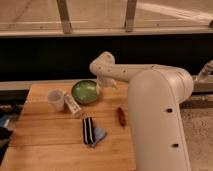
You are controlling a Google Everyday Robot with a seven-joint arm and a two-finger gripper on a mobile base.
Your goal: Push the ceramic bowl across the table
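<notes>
Gripper (102,85) is seen at the end of the white arm (150,100), lowered to the right rim of the ceramic bowl (85,91), just beside or touching it; which of the two cannot be told, but the gripper is partly open. From left to right on the table (45,140): a small white cup (56,99) stands upright near the left rear, a small white carton (73,106) lies just beside it, tilted toward the front right, and the green bowl sits behind the carton near the rear edge, opening upward. Being round, the bowl has no long axis. Nearer the front, a dark striped object (88,130) lies on a blue cloth (98,135), its length running front to back. Further right, a small reddish-brown object (121,115) lies beside the arm
</notes>
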